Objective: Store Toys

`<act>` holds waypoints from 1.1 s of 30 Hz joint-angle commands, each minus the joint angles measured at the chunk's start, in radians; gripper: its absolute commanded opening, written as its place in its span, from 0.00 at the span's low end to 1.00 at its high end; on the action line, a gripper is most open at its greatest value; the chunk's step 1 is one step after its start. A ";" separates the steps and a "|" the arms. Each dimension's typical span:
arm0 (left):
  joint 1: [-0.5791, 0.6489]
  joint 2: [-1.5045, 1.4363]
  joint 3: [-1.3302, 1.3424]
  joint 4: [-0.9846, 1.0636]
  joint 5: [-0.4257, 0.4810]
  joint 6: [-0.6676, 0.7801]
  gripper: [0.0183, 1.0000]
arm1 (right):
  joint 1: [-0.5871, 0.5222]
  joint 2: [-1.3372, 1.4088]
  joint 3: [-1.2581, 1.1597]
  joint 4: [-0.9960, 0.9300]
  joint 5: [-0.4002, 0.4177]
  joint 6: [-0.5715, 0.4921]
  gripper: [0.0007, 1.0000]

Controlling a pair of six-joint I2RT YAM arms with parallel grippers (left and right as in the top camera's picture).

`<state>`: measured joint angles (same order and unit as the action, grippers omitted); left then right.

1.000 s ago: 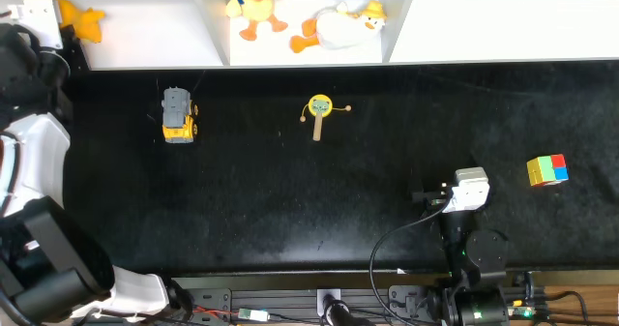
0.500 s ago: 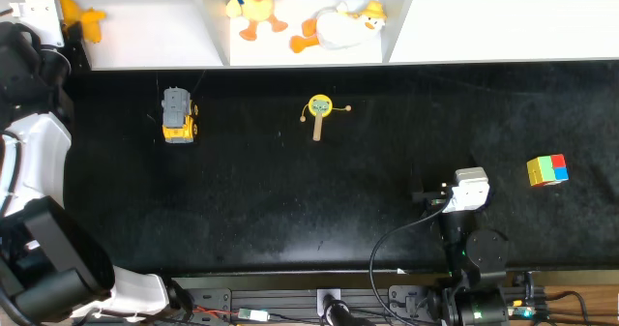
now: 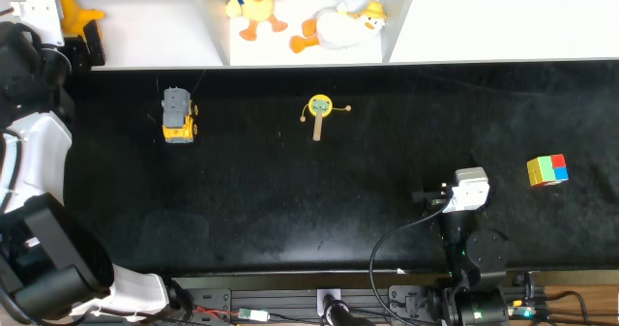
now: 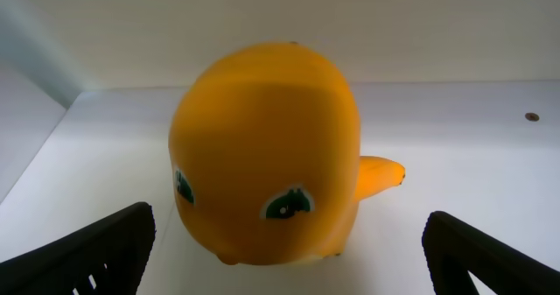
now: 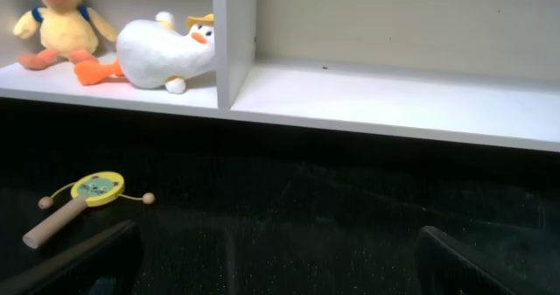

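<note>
An orange round toy (image 4: 262, 146) with painted eyes stands on the white floor of the far-left shelf compartment (image 3: 145, 26). My left gripper (image 4: 289, 216) is open around it, one finger (image 4: 105, 247) on each side; whether they touch it I cannot tell. In the top view the toy (image 3: 70, 7) shows just past the left gripper (image 3: 77, 31). On the black mat lie a yellow and grey truck (image 3: 178, 114), a yellow rattle drum (image 3: 319, 108) and a coloured cube (image 3: 546, 170). My right gripper (image 3: 435, 194) hovers open and empty at the front right.
A yellow duck plush (image 3: 255, 2) and a white goose plush (image 3: 338, 24) sit in the middle shelf compartment. The right compartment (image 5: 394, 94) holds nothing. Shelf dividers (image 5: 234, 41) stand between compartments. Cables run along the front edge (image 3: 387, 258).
The orange toy has gone deeper into the far-left compartment with my left gripper behind it, and a black finger now shows beside it. The right arm has kept still.
</note>
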<state>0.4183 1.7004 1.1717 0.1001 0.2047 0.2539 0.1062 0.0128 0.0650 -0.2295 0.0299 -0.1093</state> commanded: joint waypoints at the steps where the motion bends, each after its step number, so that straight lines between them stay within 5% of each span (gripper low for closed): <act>1: -0.010 0.000 0.020 -0.034 0.003 0.004 1.00 | 0.005 -0.008 0.003 0.002 -0.004 0.000 1.00; 18: 0.019 -0.321 -0.285 -0.085 -0.022 0.007 1.00 | 0.005 -0.008 0.003 0.002 -0.004 0.000 0.99; 33: 0.018 -0.592 -0.604 -0.166 0.095 -0.050 1.00 | 0.005 -0.008 0.003 0.002 -0.004 0.000 0.99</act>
<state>0.4328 1.1599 0.5861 -0.0418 0.2287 0.2337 0.1062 0.0128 0.0650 -0.2291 0.0296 -0.1089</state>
